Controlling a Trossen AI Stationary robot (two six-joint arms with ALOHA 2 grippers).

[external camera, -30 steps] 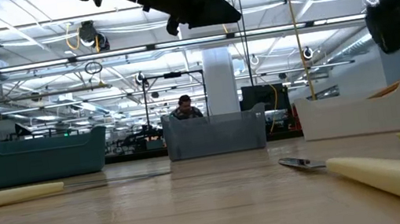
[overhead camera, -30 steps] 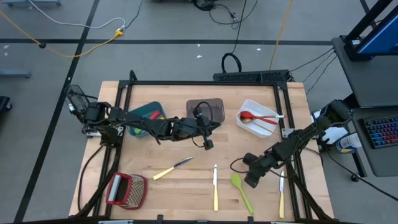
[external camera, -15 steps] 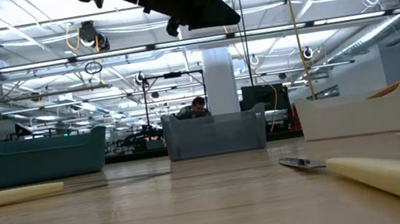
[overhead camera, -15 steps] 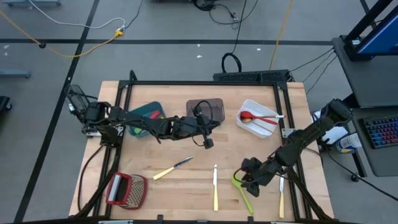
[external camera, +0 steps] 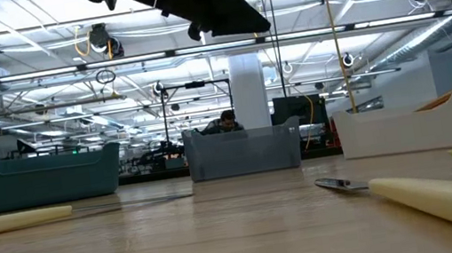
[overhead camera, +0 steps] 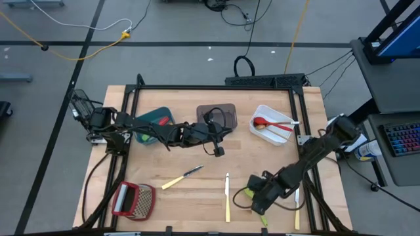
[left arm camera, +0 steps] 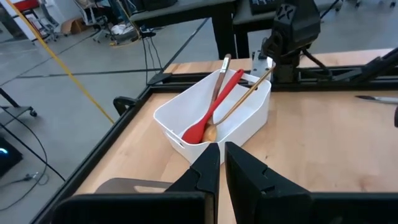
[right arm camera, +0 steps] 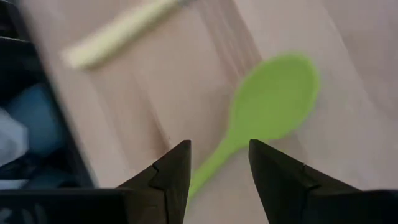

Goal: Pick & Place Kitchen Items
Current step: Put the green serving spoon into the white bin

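A green silicone spoon (right arm camera: pixel 271 92) lies flat on the wooden table near its front edge. My right gripper (right arm camera: pixel 217 167) hovers over it, open, pointing steeply down. The spoon's handle (right arm camera: pixel 208 171) runs between the two fingers, and I see no touch. In the high view this gripper (overhead camera: pixel 254 202) covers most of the spoon (overhead camera: pixel 247 192). My left gripper (overhead camera: pixel 216 149) hangs shut and empty over the table's middle, in front of the grey bin (overhead camera: pixel 216 114). Cream-handled knives (overhead camera: pixel 182 177), (overhead camera: pixel 227 196), (overhead camera: pixel 296 207) lie flat on the table.
A white bin (left arm camera: pixel 249 115) at the back right holds a red spatula (left arm camera: pixel 214 112), a wooden spoon and a gold spoon. A teal bin (overhead camera: pixel 156 120) stands at the back left. A red-framed grater (overhead camera: pixel 133 200) lies at the front left. A black frame rail (overhead camera: pixel 308 187) runs along the right.
My right gripper has moved toward the table's near edge and a little to the left, rolling as it went. It now stands over the green spoon and stays open. The left arm has kept still, and nothing on the table has moved.
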